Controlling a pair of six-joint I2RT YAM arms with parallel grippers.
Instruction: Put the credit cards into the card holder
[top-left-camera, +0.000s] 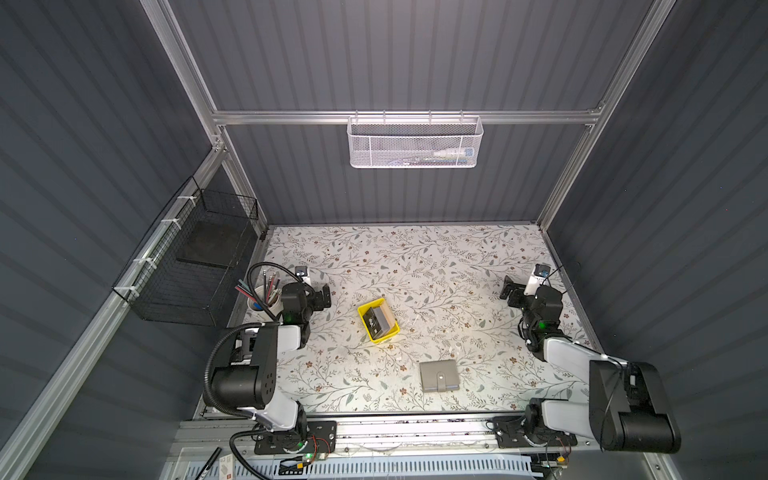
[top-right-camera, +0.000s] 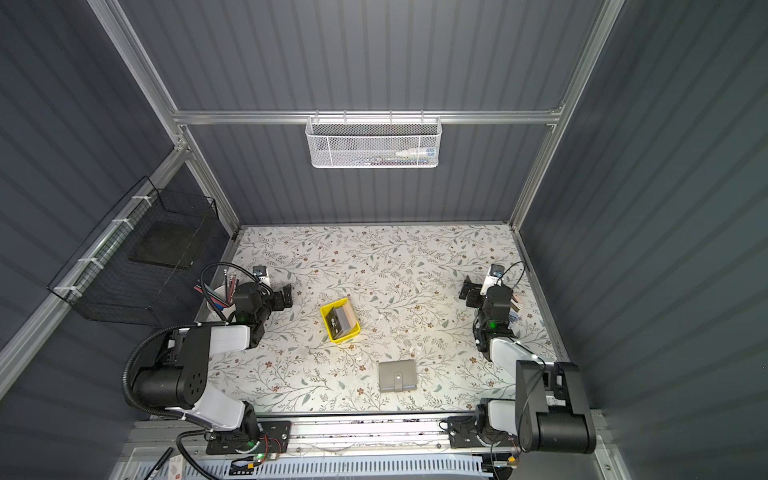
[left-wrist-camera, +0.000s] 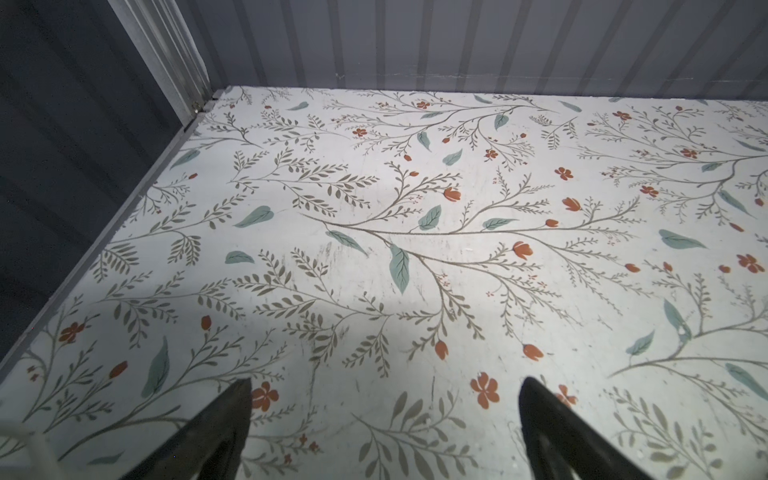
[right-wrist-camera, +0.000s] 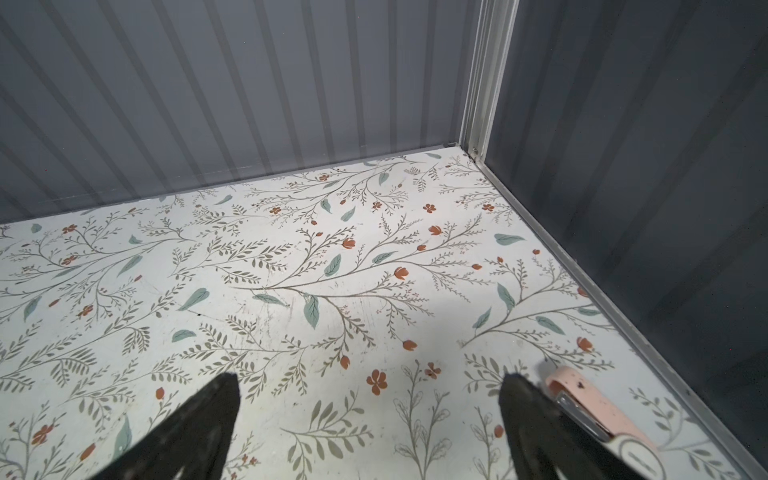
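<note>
Top views: nothing done yet, by my read. In both top views the credit cards (top-left-camera: 377, 322) sit stacked in the yellow tray (top-left-camera: 388, 336) mid-table, a black one on top and a tan one showing at the far edge. The card holder (top-left-camera: 439, 376) lies flat on the table (top-left-camera: 415, 257), nearer the front edge and well apart from the tray. Its strap (top-left-camera: 439, 379) lies across the cover, so it looks closed. No card is visible in it or on it. The left gripper (top-left-camera: 322, 297) is parked at the left side, the right gripper (top-left-camera: 510, 291) at the right. Both are well clear of tray and holder and carry nothing.

Left wrist view: left gripper (left-wrist-camera: 385, 382) has its fingers spread wide, with bare table between them. No cards or holder in frame.

Right wrist view: right gripper (right-wrist-camera: 369, 377) is also spread wide and empty. A pink thing (right-wrist-camera: 582, 399) lies just beside one finger near the table edge. Can't tell what it is or whether it touches; not a task item.

Left to do, judging from this: everything. Open the holder, probably one arm pinning it while the other lifts the cover. Then pull the cards out of the tray and slide them into the holder. Thin cards lying flat in a walled tray look like the awkward pick.
</note>
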